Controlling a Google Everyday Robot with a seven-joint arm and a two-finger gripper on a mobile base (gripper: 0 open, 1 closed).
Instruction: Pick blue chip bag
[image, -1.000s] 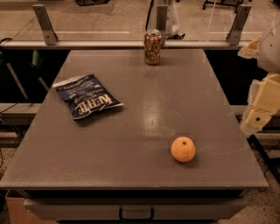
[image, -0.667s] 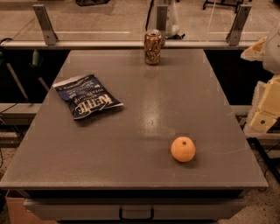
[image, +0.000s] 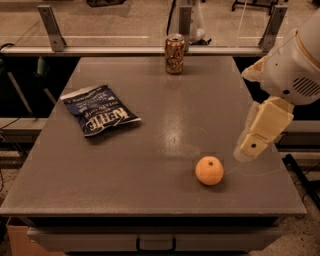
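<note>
Grey table (image: 150, 200) holds one blue chip bag (image: 100, 110), one orange (image: 209, 170), one can (image: 174, 53); hand (image: 254, 144) over right edge, grip unclear.

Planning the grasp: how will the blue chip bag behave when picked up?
The blue chip bag lies flat and crinkled, so it is probably floppy and light. Its smooth film may slip. The gripper hangs at the right, near the orange, far from the bag.

The blue chip bag (image: 100, 110) lies flat on the left half of the worktop (image: 150, 170), nearer the far-left corner than the front edge. It is dark navy and crinkly with white "KETTLE" lettering, set askew, its pale top edge pointing far-left. The gripper (image: 251, 146) hangs by the right edge, well apart from the bag.
</note>
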